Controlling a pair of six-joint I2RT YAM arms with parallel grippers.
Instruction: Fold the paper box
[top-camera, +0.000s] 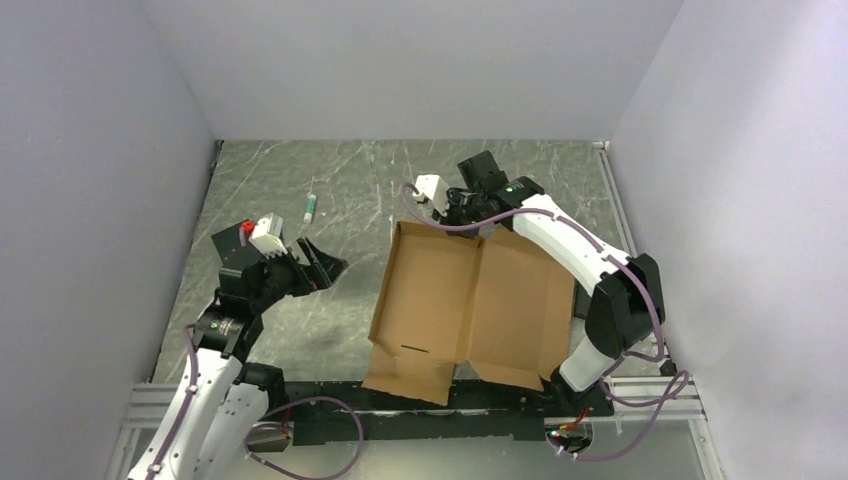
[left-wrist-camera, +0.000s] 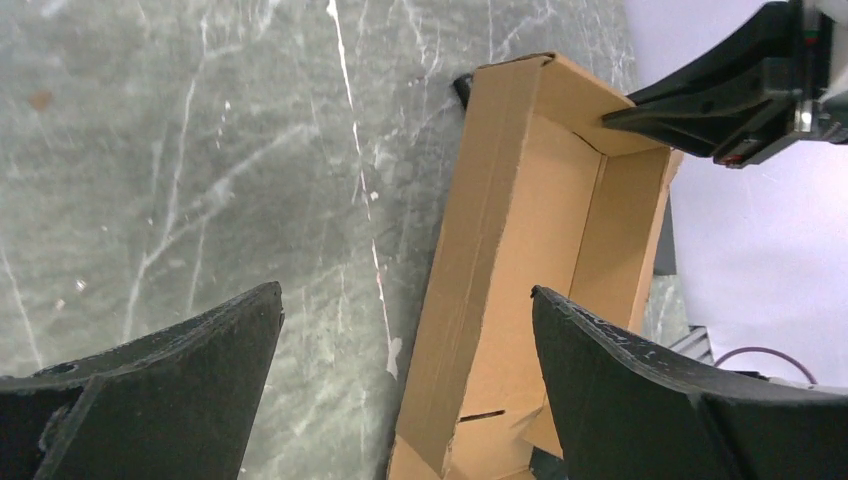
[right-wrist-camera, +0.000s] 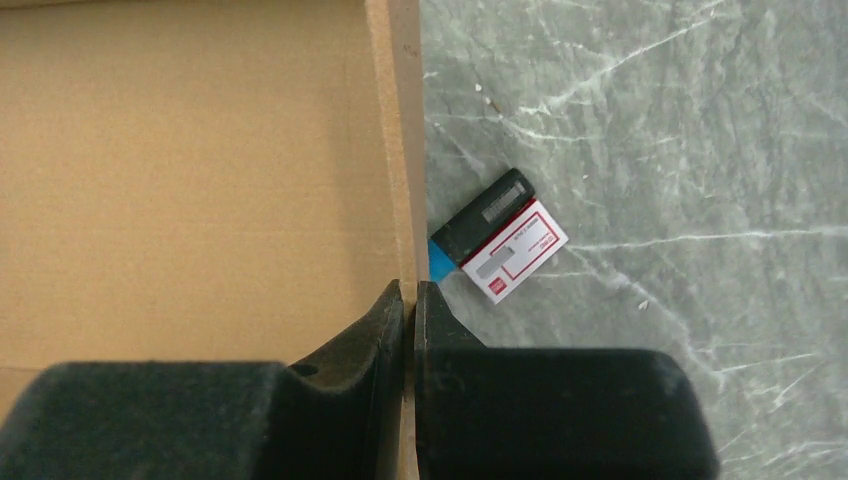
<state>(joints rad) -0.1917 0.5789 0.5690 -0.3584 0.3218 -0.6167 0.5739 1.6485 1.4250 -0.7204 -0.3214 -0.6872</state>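
Box (top-camera: 450, 290) lies right of my empty, wide-open left pincer (top-camera: 325, 262), long axis running away; right pincer (right-wrist-camera: 410, 292) pinches its wall.

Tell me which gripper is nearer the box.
Right. The right gripper is shut on the far edge of the box; the left gripper hangs open off to its left, clear of it.

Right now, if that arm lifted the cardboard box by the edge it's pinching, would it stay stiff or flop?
Likely light: the right gripper pinches the paper box by one thin wall edge. Its corrugated panels look stiff, but it would probably hinge at the creases where the walls stand up. Pushed, it might slide on the smooth table.
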